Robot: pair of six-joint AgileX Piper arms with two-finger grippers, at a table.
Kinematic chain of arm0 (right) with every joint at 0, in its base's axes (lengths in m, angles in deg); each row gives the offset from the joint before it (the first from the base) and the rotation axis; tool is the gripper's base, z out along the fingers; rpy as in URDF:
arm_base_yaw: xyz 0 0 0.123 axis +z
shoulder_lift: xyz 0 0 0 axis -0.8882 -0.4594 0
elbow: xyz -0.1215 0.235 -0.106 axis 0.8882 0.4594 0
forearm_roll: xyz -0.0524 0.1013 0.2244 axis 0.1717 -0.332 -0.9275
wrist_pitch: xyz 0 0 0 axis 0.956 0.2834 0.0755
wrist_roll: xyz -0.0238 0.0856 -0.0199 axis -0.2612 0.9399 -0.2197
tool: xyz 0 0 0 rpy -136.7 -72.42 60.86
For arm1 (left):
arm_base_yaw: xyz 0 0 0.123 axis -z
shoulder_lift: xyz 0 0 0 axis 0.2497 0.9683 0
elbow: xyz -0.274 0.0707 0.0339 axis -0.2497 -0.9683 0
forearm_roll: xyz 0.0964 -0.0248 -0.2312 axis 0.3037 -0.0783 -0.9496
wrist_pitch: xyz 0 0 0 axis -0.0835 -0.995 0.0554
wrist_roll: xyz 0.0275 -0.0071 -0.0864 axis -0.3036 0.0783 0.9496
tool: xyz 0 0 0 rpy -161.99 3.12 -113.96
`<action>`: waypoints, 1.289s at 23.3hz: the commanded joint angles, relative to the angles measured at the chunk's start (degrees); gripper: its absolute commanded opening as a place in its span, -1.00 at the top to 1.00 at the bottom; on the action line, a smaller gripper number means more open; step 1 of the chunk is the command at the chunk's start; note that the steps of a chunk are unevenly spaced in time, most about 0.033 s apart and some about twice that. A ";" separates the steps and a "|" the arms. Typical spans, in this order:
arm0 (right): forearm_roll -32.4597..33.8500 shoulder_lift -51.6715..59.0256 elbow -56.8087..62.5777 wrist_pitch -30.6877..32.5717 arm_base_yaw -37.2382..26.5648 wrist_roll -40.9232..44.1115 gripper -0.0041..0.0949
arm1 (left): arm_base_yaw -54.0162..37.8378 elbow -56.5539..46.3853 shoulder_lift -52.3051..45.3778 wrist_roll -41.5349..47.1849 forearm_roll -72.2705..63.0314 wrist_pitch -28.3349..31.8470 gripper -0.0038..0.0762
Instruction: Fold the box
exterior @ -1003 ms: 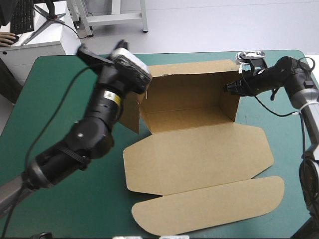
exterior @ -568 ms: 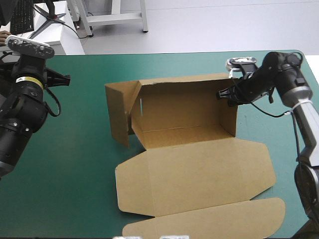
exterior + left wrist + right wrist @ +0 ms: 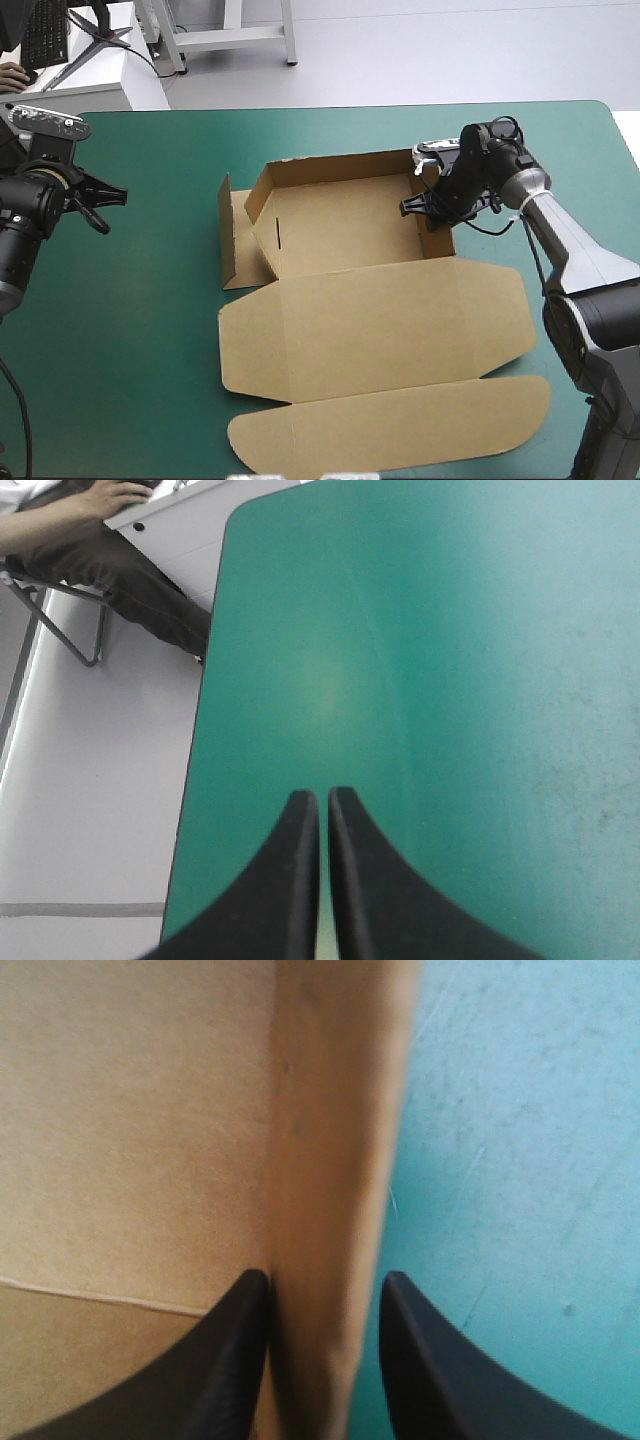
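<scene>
My left claw (image 3: 323, 795) has pulled back, well left of the box (image 3: 340, 300), and is pinched shut on nothing over the teal-green cover (image 3: 480, 630). The box has slid leftward, and its left end flap (image 3: 228, 235) is not yet tucked. My right claw (image 3: 325, 1278) straddles the box's right wall (image 3: 330, 1160).

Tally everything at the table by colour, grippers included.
Brown: 1, the box
Black: 2, the left gripper and the right gripper
Teal-green: 1, the table cover
Total: 4
</scene>
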 commanded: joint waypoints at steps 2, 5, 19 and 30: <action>1.31 3.35 -8.59 0.05 -0.10 -0.11 -0.12 | 0.00 1.62 0.19 -0.38 0.15 2.01 0.88; 4.04 3.53 -16.74 4.23 -0.10 0.82 -0.14 | 0.00 1.62 0.81 -0.54 0.00 1.43 0.88; 2.21 10.64 -18.16 4.23 -0.10 4.85 -0.14 | 0.00 1.62 1.11 -0.76 -2.99 -3.72 0.88; 0.85 -0.08 -18.16 4.23 -0.10 4.44 -0.14 | 0.00 1.62 1.11 -0.76 -2.99 -6.67 0.88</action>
